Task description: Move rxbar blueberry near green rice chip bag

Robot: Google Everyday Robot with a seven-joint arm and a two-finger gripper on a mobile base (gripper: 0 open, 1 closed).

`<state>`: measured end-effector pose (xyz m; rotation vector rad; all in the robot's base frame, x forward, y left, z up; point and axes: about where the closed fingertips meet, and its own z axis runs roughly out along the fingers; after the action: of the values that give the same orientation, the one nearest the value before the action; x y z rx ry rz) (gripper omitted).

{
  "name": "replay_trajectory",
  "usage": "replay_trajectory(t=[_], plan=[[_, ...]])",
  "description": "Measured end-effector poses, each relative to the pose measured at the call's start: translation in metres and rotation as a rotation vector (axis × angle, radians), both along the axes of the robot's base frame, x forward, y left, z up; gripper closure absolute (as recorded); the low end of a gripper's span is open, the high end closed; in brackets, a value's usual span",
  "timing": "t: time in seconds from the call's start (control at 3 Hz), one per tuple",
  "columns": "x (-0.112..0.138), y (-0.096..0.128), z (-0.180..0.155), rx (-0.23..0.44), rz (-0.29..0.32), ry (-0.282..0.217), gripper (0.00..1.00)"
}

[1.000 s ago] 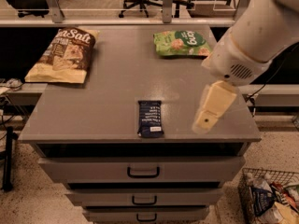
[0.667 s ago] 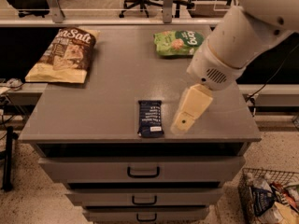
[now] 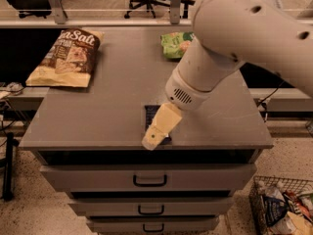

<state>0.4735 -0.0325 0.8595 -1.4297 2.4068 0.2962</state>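
The rxbar blueberry (image 3: 150, 113) is seen at lower centre, near the front edge of the matte grey cabinet top (image 3: 98, 116). Its long axis runs up and down the frame. It is largely covered by the cream gripper (image 3: 153, 139) (open or closed cannot be told). The green rice chip bag (image 3: 172, 44) lies upper centre, well apart. A glossy brown bag (image 3: 66, 55) is laid upper left. Drawers (image 3: 146, 179) are fitted below, and a wire basket (image 3: 279, 204) stands lower right.
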Motion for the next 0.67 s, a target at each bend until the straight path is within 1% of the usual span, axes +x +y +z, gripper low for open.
replay_trajectory(t=[0.33,0.67], plan=[[0.006,0.018,-0.016,-0.001,-0.112,0.032,0.0],[0.015,0.035,-0.027,-0.009,-0.225,0.046,0.2]])
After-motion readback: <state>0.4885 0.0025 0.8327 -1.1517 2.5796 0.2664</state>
